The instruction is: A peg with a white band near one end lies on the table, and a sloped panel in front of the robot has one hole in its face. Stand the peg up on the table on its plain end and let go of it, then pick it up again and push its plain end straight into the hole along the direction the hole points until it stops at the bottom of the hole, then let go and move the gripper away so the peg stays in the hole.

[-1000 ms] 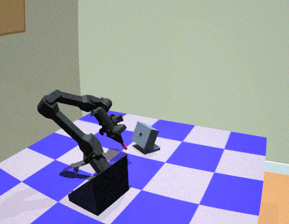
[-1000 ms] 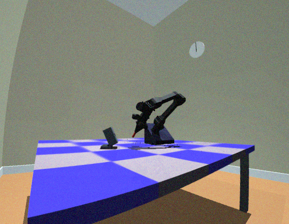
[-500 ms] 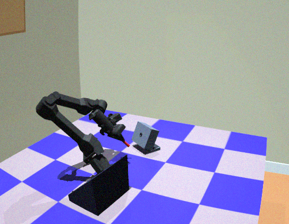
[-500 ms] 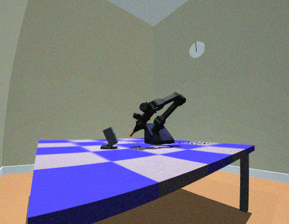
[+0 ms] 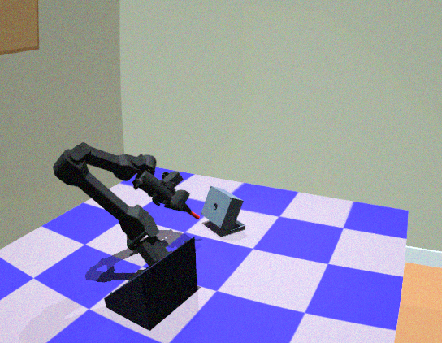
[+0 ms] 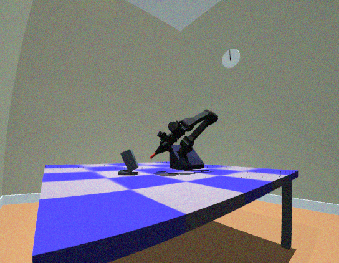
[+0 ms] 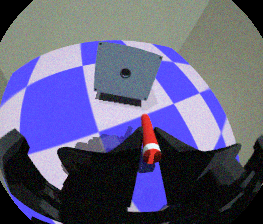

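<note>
The claw was closed on the peg, a red one whose white band sat near the end toward the wrist camera, with the plain end pointing out and down. The peg hung aslant above the tabletop, between the arm and the sloped panel, nearer the far edge than the near corner in the exterior view, and short of the hole. The likeliest trouble was a miss: in the wrist view the peg's tip lay to the right of the hole and below it, so a straight push from there would probably have met the panel's face or its lower edge. If the peg's tilt did not match the hole's direction, the tip could have jammed at the rim, and a hard shove might then have twisted or slid the peg in the fingers, since they gripped it near the banded end. A push stopped too soon could have left it shallow, ready to drop out on release. By count there were one arm, one claw, one peg with one band, one panel with one hole, and one tabletop.
</note>
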{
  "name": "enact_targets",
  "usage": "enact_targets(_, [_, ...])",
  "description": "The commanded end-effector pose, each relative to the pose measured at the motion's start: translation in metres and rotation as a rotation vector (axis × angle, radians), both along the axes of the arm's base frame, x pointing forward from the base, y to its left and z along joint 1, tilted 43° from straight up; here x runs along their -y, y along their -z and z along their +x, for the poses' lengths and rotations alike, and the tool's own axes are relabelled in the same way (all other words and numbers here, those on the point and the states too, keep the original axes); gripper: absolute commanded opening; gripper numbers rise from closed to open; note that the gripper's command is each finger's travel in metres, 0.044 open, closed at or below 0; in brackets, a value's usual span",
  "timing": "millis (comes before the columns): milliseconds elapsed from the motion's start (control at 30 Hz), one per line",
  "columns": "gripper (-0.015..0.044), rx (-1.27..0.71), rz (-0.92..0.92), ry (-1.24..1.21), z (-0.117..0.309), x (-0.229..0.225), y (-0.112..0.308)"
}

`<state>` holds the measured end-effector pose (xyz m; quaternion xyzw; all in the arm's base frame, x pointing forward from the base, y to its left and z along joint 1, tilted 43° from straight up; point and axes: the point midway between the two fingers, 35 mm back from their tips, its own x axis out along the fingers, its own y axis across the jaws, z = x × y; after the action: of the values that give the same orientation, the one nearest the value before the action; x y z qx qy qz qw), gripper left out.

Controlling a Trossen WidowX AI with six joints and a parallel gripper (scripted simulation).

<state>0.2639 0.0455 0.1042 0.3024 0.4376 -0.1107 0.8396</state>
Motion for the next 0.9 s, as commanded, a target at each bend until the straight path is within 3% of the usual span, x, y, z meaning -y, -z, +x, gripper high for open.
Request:
enact_targets(0, [0.0000, 0.036, -0.002, 0.033, 0.001, 0.000, -0.001])
enact_targets(867, [0.0000, 0.207, 0.030, 0.151, 0.018, -0.002, -0.012])
